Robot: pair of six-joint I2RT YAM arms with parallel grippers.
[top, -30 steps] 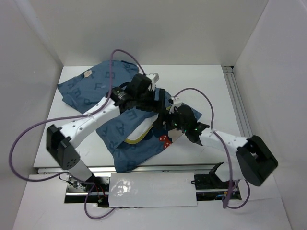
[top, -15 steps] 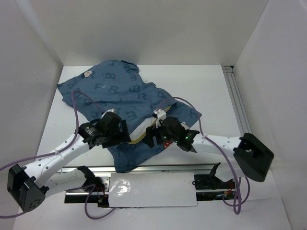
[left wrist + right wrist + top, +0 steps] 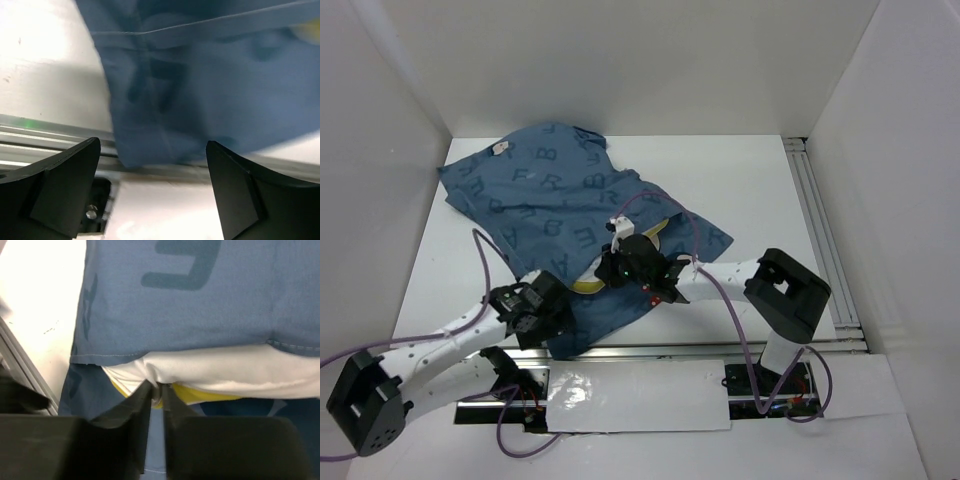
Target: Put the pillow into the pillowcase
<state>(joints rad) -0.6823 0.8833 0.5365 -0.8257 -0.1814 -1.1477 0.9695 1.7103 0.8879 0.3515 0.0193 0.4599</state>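
Observation:
The dusty-blue lettered pillowcase (image 3: 540,190) lies spread from the back left toward the table's middle. The white pillow (image 3: 225,372) with its yellow band (image 3: 588,287) pokes out of the pillowcase (image 3: 175,305) opening; most of it is hidden under the fabric. My right gripper (image 3: 156,392) is shut on the pillow's edge at the yellow seam, and in the top view it (image 3: 608,272) sits at the opening. My left gripper (image 3: 152,192) is open and holds nothing, hovering at the near corner of the pillowcase (image 3: 200,90); in the top view it (image 3: 555,320) is near the front edge.
An aluminium rail (image 3: 720,345) runs along the table's near edge, with a white plate (image 3: 640,395) below it. Another rail (image 3: 815,230) lines the right side. White walls enclose the table. Purple cables (image 3: 485,250) loop off both arms.
The left arm pulled back from over the pillowcase to the near left edge. The right gripper moved left to the opening and shut on the pillow's edge.

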